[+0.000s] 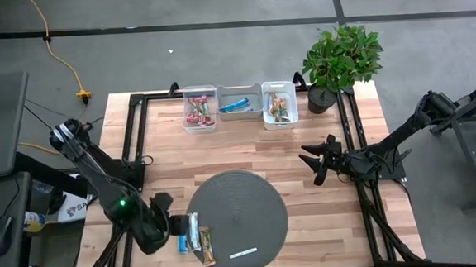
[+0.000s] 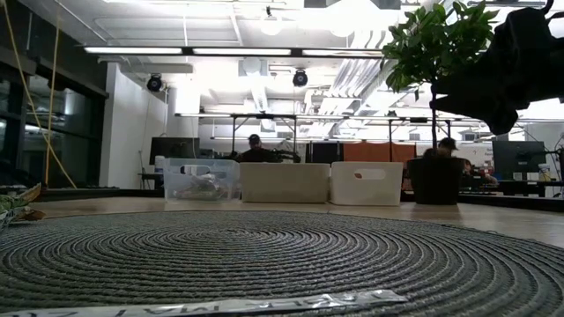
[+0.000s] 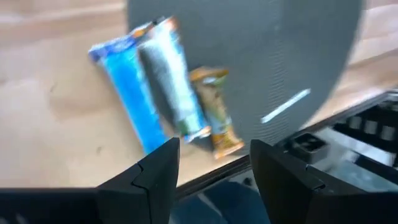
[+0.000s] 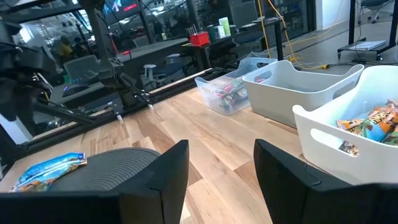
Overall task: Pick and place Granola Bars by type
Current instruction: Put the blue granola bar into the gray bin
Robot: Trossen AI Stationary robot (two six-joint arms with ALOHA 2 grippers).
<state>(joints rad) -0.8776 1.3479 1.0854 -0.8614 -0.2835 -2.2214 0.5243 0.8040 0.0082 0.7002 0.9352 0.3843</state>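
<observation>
Left arm reaches from the table's (image 1: pixel 247 141) left edge toward its near-left corner, elbow bent, forearm angled down. Left gripper (image 1: pixel 175 226) sits well above the tabletop near that corner, fingers (image 3: pixel 155 177) parted, nothing between them. Right arm comes in from the table's right edge, stretched nearly level. Right gripper (image 1: pixel 316 163) hangs above the right half of the table, fingers (image 4: pixel 163 171) spread, empty.

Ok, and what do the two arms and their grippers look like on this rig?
Both arms are dark, nearly black, with chunky jointed links. The left arm carries a small green light near its wrist. The left gripper and right gripper each have two flat, angular matte black fingers. The right arm shows no markings.
</observation>
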